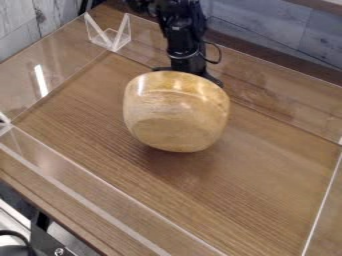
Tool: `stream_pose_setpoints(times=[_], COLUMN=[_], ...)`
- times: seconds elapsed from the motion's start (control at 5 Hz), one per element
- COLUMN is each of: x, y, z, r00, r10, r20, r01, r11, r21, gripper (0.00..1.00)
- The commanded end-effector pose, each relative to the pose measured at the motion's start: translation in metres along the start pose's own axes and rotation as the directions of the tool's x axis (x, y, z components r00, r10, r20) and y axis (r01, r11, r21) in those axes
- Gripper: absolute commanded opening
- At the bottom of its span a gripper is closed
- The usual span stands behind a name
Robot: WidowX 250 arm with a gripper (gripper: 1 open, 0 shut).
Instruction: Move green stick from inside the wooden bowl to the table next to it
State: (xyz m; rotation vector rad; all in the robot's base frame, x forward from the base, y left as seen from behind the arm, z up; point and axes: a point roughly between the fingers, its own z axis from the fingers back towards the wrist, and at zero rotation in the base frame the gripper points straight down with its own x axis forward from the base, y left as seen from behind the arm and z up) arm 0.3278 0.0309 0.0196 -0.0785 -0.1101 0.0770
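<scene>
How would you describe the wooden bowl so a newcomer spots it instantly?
Start at the brown wood-grain table walled in clear acrylic. Near its middle, just in front of the black robot arm, the wooden bowl is held up, tilted, by the gripper. It is the only large, round, light tan thing there, with visible grain.

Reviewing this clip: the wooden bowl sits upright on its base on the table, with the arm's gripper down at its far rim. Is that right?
Not quite. In the camera view the wooden bowl is tipped onto its side, showing its rounded outside, not upright on its base. It is held above the table, and the gripper is at the bowl's far rim. The green stick is not visible.
</scene>
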Motion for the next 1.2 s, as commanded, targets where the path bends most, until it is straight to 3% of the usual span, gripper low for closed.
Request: stream_pose_setpoints(times=[0.0, 0.2, 1.0], x=[0.011, 0.015, 0.004], y=[0.008, 0.011, -0.008], z=[0.007, 0.006, 0.008], r00=[1.000, 1.000, 0.997], r10=[0.001, -0.004, -0.079], r20=[0.029, 0.027, -0.015], r01=[-0.001, 0.003, 0.080], r11=[1.000, 1.000, 0.997], r21=[0.014, 0.019, 0.014], gripper=[0.00, 0.00, 0.00])
